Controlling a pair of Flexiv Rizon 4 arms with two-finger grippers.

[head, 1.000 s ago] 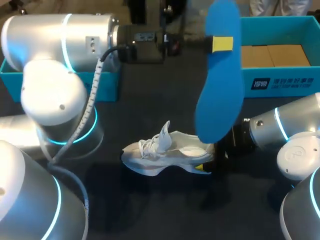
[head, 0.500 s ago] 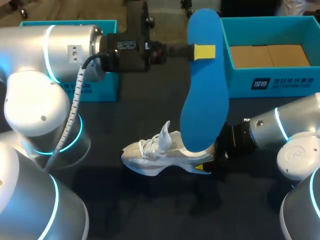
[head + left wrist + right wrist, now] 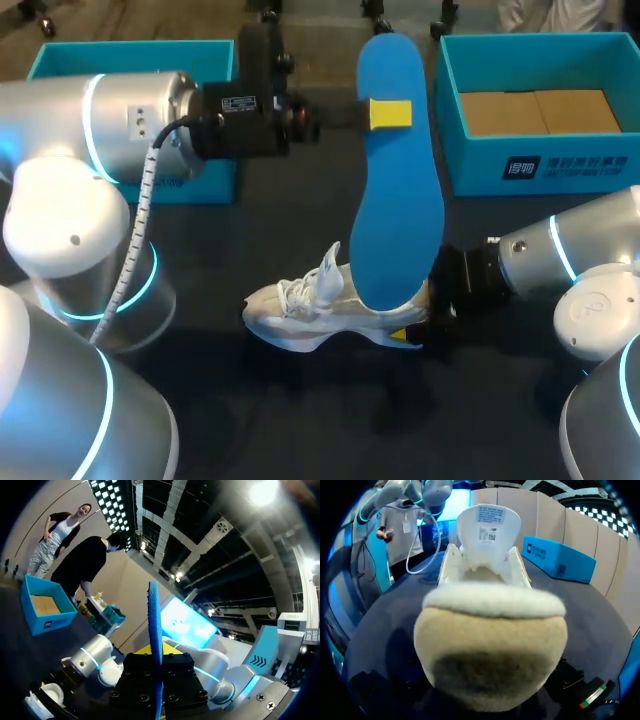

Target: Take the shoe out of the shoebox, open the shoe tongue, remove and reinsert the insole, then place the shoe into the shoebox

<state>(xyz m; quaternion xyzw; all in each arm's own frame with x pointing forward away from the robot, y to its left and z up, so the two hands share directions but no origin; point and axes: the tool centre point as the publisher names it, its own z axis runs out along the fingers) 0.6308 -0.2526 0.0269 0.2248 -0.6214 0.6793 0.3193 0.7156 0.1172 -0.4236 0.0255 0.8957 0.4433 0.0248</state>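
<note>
Left jaws: clamped on the blue insole (image 3: pixel 400 220), near its upper end; in my left wrist view the insole (image 3: pixel 155 625) runs edge-on straight between them.
Left arm (image 3: pixel 120 120): comes in from my left and lies level above the tabletop (image 3: pixel 300 420), only its fingers past the middle.
Insole: hangs upright in the air, its long side nearly vertical. Its lower end covers the heel end of the shoe (image 3: pixel 320 310) in the head view; it is well above the shoe's opening, not touching it.
Shoe: white, standing on the dark tabletop between the two boxes, outside both. Toe toward my left, heel toward my right arm (image 3: pixel 570 260).
Tongue (image 3: pixel 328 270): pulled up and standing upright; from my right wrist its inner face (image 3: pixel 487 530) rises beyond the open collar.
Right jaws: at the shoe's heel (image 3: pixel 490 645), which fills the view from that wrist; they are wide apart, but I cannot tell whether they grip it.
Shoebox (image 3: pixel 540 165): blue, open, at the far right of the tabletop, with brown card inside.
Second blue box (image 3: pixel 100 58): at the far left, partly behind my left arm.
</note>
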